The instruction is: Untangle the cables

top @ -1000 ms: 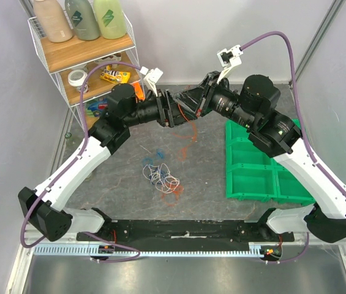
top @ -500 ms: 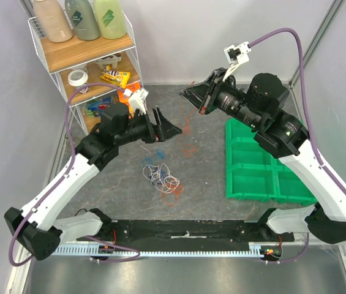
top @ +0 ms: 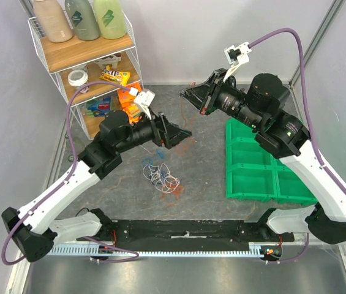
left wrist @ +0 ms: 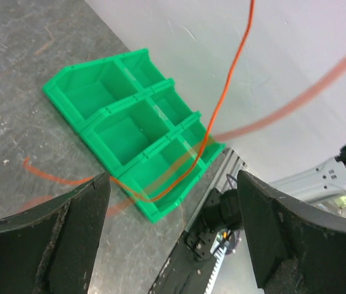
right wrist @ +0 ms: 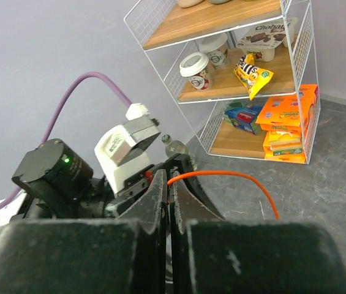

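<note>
Most of the cables [top: 161,176] lie knotted at the near middle of the table [top: 114,184], seen from above. Left wrist: the left gripper [left wrist: 173,180] is spread wide and empty, with one orange wire [left wrist: 223,101] dangling past it. Right wrist: the right gripper [right wrist: 169,184] is clenched on that wire. Judging by this, one strand is being freed and the bundle is left to do.

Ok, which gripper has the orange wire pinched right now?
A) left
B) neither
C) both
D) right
D: the right gripper is shut on the orange wire, while the left gripper stands wide open, gripping nothing.
</note>
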Controlling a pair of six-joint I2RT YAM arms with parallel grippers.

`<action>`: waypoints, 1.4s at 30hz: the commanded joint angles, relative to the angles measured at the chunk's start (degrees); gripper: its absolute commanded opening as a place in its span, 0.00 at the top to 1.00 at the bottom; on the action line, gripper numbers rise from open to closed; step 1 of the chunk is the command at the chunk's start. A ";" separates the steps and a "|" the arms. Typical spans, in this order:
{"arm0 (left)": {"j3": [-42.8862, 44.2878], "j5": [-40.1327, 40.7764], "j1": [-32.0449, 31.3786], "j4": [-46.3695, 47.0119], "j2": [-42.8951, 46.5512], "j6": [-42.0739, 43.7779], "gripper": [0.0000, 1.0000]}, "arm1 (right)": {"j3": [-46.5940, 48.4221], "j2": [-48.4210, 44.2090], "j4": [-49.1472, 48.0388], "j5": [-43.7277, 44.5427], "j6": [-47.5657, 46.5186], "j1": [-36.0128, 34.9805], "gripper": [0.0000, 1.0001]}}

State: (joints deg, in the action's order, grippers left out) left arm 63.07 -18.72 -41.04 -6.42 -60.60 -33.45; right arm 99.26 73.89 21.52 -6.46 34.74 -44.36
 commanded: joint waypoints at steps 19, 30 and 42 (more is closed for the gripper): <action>6.81 -2.54 7.01 -8.77 -7.34 -18.28 0.98 | -3.79 -2.33 26.91 4.09 -11.70 5.86 0.18; 8.91 -6.86 9.13 -18.01 -11.29 -34.92 0.98 | -15.77 -1.22 8.55 -11.56 -11.45 0.78 0.05; 9.53 0.26 9.13 -23.12 -11.30 -43.45 0.99 | -14.01 5.47 6.52 1.69 -9.61 -8.46 0.41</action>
State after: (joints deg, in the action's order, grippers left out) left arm 71.46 -19.73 -31.94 -28.62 -72.27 -71.46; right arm 82.72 78.85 30.85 -11.03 23.90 -51.42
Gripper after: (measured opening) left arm 0.034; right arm 0.706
